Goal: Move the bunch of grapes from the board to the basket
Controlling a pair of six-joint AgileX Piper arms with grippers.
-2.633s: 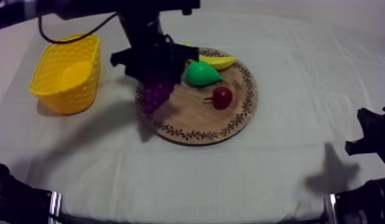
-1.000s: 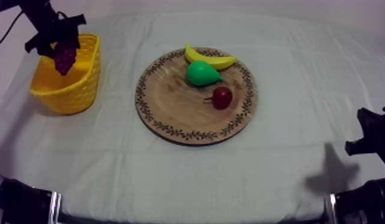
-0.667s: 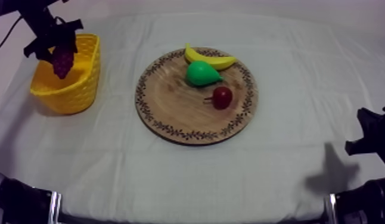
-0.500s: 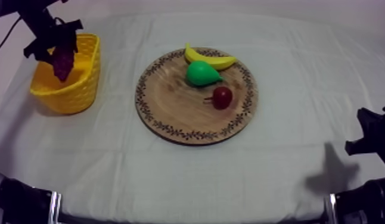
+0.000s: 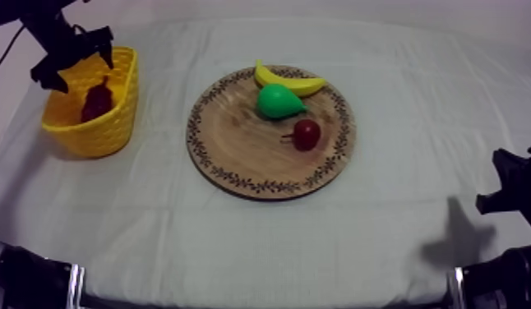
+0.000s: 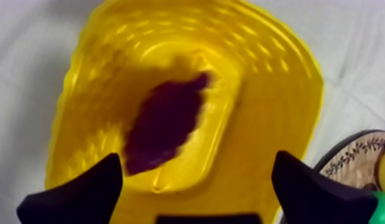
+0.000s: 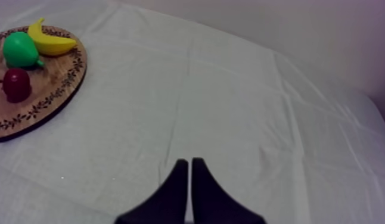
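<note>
Top view: we see the table (image 5: 260,246) carrying the wooden board (image 5: 244,156) mid-table, nearer the far edge, and the yellow basket (image 5: 113,131) by the far left corner. Our left gripper (image 5: 74,70) hangs over the basket, fingers wide apart, nothing between them. Our right gripper (image 7: 189,162) is over bare cloth near the table's right edge, fingers pressed into a narrow wedge, holding nothing. The bunch of grapes (image 5: 97,103) lies on the basket floor, clear of our fingers. On the board toward its far rim we have the banana (image 5: 287,81), the pear (image 5: 279,101) just beside it, and the small red fruit (image 5: 306,134) nearer us.
</note>
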